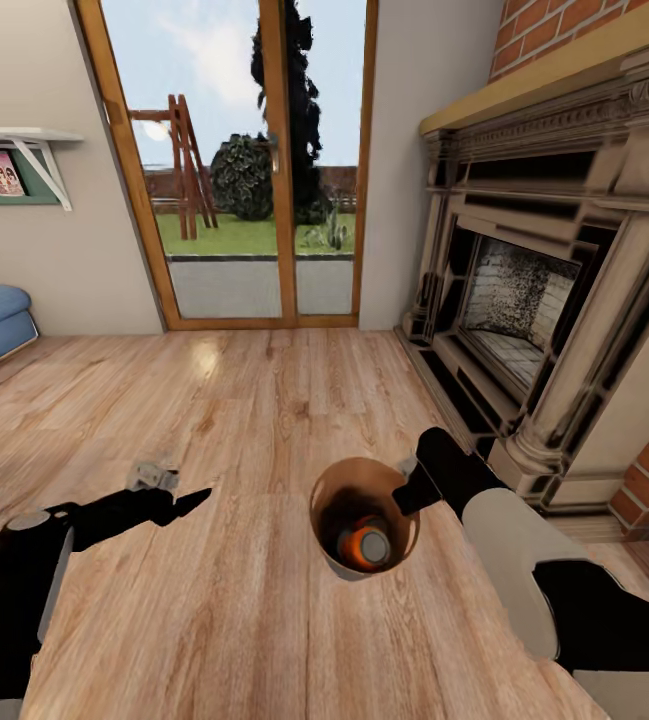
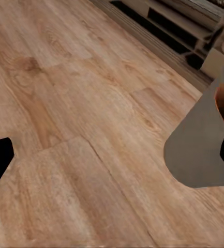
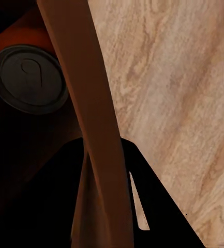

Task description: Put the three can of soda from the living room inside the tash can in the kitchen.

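In the living room, the right gripper (image 1: 407, 492) grasps the tash can (image 1: 332, 552) rim; left gripper (image 1: 169, 492) released.

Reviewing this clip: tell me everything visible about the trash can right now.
The trash can is a small round tapered bin, grey outside and tan-brown, wood-like inside. It is held above the wooden floor, in front of the fireplace, roughly upright. The right gripper is clamped on its rim, one finger inside the wall and one outside, as the right wrist view shows. One orange soda can with a grey top lies inside.
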You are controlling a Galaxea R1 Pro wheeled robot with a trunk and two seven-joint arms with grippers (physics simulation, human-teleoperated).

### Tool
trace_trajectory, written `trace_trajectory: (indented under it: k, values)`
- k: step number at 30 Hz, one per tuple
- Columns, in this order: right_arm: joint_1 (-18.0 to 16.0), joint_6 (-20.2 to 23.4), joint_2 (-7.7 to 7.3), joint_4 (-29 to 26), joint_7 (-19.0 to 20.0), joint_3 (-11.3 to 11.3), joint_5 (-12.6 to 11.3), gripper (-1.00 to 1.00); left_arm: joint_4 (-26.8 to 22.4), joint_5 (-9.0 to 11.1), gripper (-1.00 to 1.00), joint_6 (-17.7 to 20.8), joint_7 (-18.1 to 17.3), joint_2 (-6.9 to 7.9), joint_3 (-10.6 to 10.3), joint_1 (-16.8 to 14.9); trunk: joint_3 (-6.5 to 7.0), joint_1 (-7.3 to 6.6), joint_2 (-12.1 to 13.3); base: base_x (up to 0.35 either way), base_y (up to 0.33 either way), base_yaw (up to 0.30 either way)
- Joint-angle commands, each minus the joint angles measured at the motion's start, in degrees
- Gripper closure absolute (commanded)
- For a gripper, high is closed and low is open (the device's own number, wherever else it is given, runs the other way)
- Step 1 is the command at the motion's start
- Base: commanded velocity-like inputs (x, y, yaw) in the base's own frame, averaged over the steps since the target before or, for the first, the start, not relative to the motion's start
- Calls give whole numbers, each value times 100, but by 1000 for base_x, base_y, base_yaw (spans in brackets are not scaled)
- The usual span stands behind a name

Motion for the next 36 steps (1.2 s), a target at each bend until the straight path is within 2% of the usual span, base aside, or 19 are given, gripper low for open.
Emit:
trace_trajectory:
  k: [1, 6, 7, 9, 11, 16, 18, 24, 30, 36]
  values:
    - [-2, 6, -64, -1, 1, -5, -37, 100, 107, 14, -100, -144, 102, -2, 27, 85, 1, -1, -1, 0, 0, 0]
    - [-8, 6, -387, 4, 24, -26, -64, 100, 714, 22, -100, -895, 633, -23, 103, 336, 1, -1, -1, 0, 0, 0]
    - [-10, 6, -498, 10, 59, -29, -67, 100, 976, 45, -100, -1123, 748, -27, 112, 372, 1, -1, -1, 0, 0, 0]
    - [-19, 6, -764, 17, 421, -31, -59, 100, 1450, 75, -100, -1649, 891, -35, 123, 418, 1, -1, -1, 0, 0, 0]
    - [-29, 6, -882, 19, 625, -26, -37, 100, 1580, 77, -100, -1820, 930, -42, 126, 464, 1, -1, -1, 0, 0, 0]
    - [-37, 6, -978, 24, 789, -6, -12, 100, 1656, 89, -100, -1959, 978, -49, 128, 667, -71, 87, -161, 0, 0, 0]
    - [-38, 6, -994, 26, 810, 1, -9, 100, 1665, 88, -100, -1993, 993, -50, 128, 710, -114, 95, -170, 0, 0, 0]
    - [-40, 6, -1030, 45, 844, 26, 1, 100, 1716, 62, -100, -2350, 1347, -77, 122, 826, -247, 111, -178, 0, 0, 0]
    - [-40, 6, -1020, 293, 847, 31, 2, 100, 1724, 82, -100, -2451, 1449, -101, 121, 882, -380, 126, -186, 0, 0, 0]
    - [-40, 6, -1014, 423, 847, 35, 5, 100, 1728, 80, -100, -2469, 1459, -104, 123, 904, -380, 126, -186, 0, 0, 0]
